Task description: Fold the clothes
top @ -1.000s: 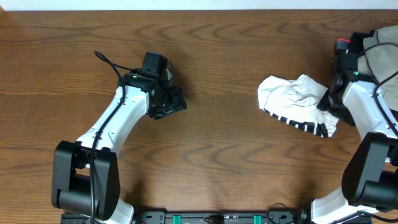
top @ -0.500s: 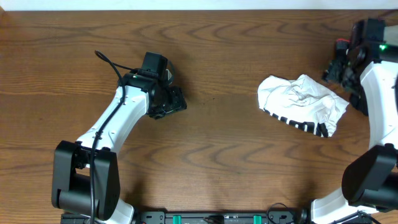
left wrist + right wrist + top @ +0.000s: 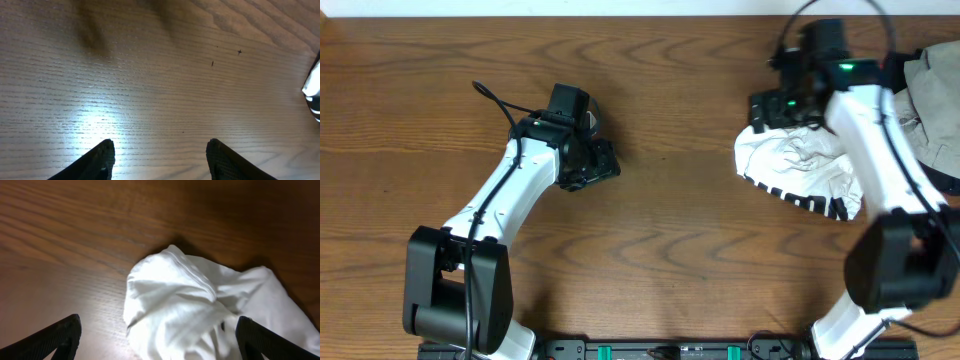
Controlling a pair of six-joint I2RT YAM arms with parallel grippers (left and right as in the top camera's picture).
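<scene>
My right arm covers the right end of the clothes. From my left wrist only their edge shows. A grey cloth runs off frame.

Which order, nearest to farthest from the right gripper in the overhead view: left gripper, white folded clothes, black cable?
1. white folded clothes, right side, just by the right gripper and its open jaws.
2. left gripper, centre-left.
3. black cable, far left.

A dark brown wooden table with broad, wavy grain fills the overhead view. Beyond the table's far edge runs a narrow pale strip, too thin to identify. In the left wrist view a soft white glare lies on the table's surface.
</scene>
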